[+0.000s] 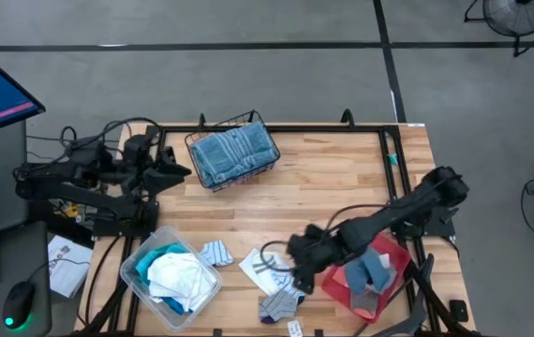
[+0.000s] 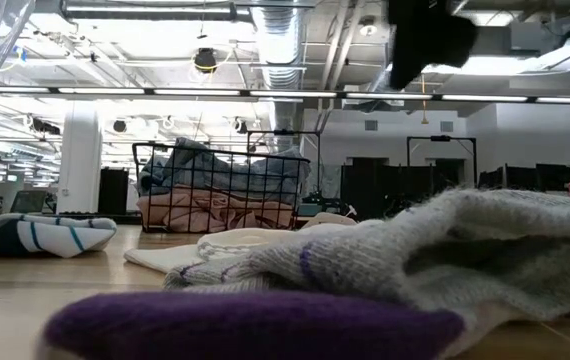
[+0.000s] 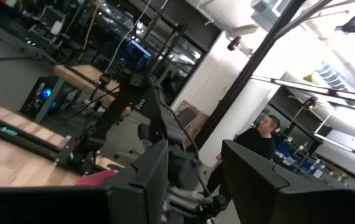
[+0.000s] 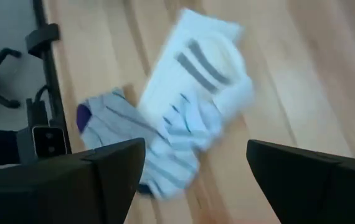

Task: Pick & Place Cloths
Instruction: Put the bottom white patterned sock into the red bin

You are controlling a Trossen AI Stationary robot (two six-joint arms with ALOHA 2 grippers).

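Note:
A white sock with grey stripes [image 4: 196, 68] lies flat on the wooden table and partly overlaps a grey sock with a purple toe [image 4: 106, 127]. In the high view they are the white sock [image 1: 265, 270] and the grey sock [image 1: 281, 302], near the table's near edge. My right gripper [image 4: 196, 155] hovers open above them, seen from overhead as the right gripper [image 1: 300, 257]. My left gripper [image 1: 185, 171] waits open at the table's left side, raised, beside the basket. A small striped cloth [image 1: 216, 253] lies by the bin.
A black wire basket [image 1: 248, 122] at the far side holds a grey-blue towel [image 1: 232, 153]. A clear plastic bin [image 1: 134, 271] near the left front holds white and turquoise cloths. A red tray [image 1: 396, 253] under the right arm carries blue and grey cloths. A person [image 3: 258, 140] stands beyond the table.

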